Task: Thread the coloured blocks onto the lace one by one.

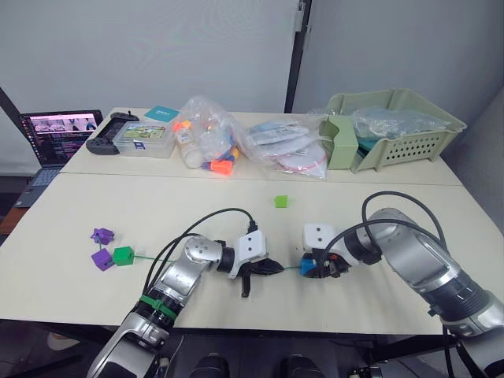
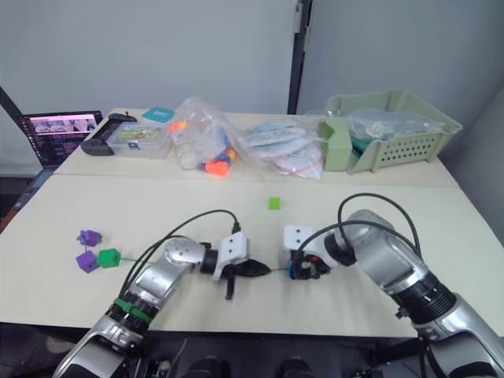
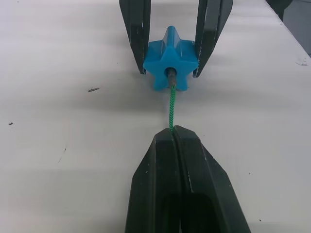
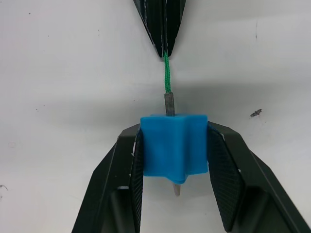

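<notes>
Left eye view showed the tabletop (image 1: 94,197) with both arms meeting near its front edge. The left tool (image 1: 272,268) was pinched shut on the lace (image 3: 171,104), while the right tool (image 1: 315,268) clamped the blue block (image 4: 174,145) between its fingers. The lace ran straight from the left tool to the block, its long axis in line with the block's hole. The stiff tip (image 4: 177,189) had entered the near face and protruded from the far side. Two purple blocks (image 1: 101,247) and a dark green block (image 1: 123,255) lay close together on the robot's left; a light green block (image 1: 280,201) sat farther back. Judgement: the coming move is for the left tool to let go of the lace and move to the block.
</notes>
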Robot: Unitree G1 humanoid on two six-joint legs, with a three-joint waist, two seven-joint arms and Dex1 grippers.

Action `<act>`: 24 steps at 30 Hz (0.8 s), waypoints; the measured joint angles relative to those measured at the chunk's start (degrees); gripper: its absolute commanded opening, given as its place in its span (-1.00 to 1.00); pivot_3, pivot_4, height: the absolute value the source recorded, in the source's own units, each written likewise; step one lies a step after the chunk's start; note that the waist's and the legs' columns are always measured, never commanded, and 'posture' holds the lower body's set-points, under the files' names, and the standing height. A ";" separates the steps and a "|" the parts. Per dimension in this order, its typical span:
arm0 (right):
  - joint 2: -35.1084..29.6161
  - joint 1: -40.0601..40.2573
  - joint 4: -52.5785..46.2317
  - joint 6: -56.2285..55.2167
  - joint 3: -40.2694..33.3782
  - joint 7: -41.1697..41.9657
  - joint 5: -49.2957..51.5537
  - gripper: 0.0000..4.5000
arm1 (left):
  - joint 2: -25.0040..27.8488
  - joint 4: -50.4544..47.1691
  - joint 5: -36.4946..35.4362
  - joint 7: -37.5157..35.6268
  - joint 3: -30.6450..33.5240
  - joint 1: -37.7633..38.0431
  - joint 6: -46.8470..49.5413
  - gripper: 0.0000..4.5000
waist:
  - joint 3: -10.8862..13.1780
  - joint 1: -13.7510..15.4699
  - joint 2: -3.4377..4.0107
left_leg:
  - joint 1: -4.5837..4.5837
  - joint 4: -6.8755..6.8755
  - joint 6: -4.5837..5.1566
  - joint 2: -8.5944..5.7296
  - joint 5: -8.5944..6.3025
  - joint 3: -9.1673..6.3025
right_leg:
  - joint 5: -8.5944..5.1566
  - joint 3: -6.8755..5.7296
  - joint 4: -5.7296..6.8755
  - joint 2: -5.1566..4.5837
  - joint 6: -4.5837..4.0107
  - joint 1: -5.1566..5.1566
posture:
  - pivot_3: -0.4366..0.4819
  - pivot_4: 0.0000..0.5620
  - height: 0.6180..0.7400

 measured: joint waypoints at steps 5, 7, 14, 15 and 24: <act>0.32 0.00 -0.01 0.00 0.01 0.00 0.00 -0.40 | -3.62 2.35 0.12 1.17 -0.07 -0.96 -0.60 -1.00 | 0.00 0.04 0.00 | -0.01 0.01 0.00 0.00 0.00 0.00 | 0.00 0.00 0.00 0.00 0.00 0.00 | -0.05 -0.47 1.00; 0.35 0.00 -0.02 -0.01 0.01 0.04 0.00 -0.40 | -5.34 3.32 0.17 1.56 -0.18 -2.17 -1.28 -1.00 | 0.00 0.04 0.00 | -0.01 0.01 0.00 -0.01 0.00 0.00 | 0.00 0.00 0.00 0.00 0.00 0.00 | -0.05 -0.47 1.00; -0.08 -0.01 -0.01 0.02 0.08 0.14 -0.23 -0.40 | -6.97 5.56 1.31 2.20 -0.71 -3.22 -2.00 -1.00 | 0.00 0.21 0.00 | -0.01 0.02 0.00 -0.03 0.00 0.00 | 0.00 0.00 -0.02 -0.02 0.00 0.03 | -0.05 -0.47 1.00; -0.14 0.00 -0.01 0.02 0.10 0.12 -0.26 -0.40 | -7.02 5.54 1.37 2.26 -0.75 -3.21 -1.93 -0.75 | 0.00 0.26 0.00 | -0.01 0.03 0.00 -0.03 0.00 0.00 | 0.00 0.00 -0.02 -0.02 0.00 0.04 | -0.05 -0.47 1.00; 0.55 -0.04 -0.11 -1.28 0.42 -0.01 -0.26 -0.40 | -1.64 -1.89 -0.75 1.70 1.05 0.05 1.80 0.53 | 0.00 -0.27 0.01 | 0.03 -0.04 0.00 0.02 0.00 -0.02 | 0.00 0.00 0.03 0.01 0.00 -0.01 | -0.05 -0.47 1.00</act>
